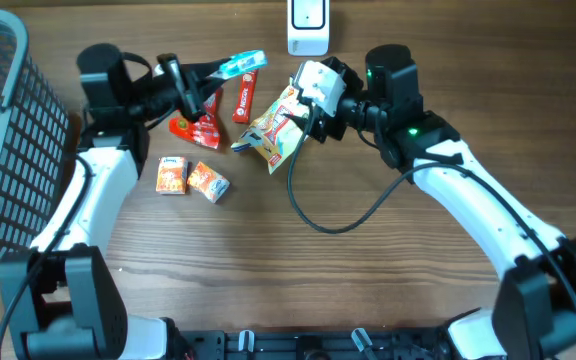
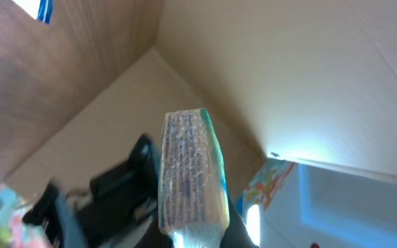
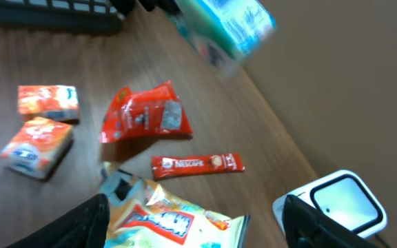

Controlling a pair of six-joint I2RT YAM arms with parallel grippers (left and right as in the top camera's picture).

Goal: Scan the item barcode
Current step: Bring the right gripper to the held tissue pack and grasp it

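Nearest us, two small orange cartons [image 1: 190, 179] lie on the worktop [image 1: 368, 285]. Beyond them our right gripper [image 3: 195, 207] has its jaws open in the air, well above the yellow snack bag [image 1: 271, 132]. Farther left, our left gripper [image 1: 213, 72] pinches the teal packet [image 1: 242, 65] in its jaws, off the worktop. The white scanner [image 1: 308, 26] stands at the far edge.
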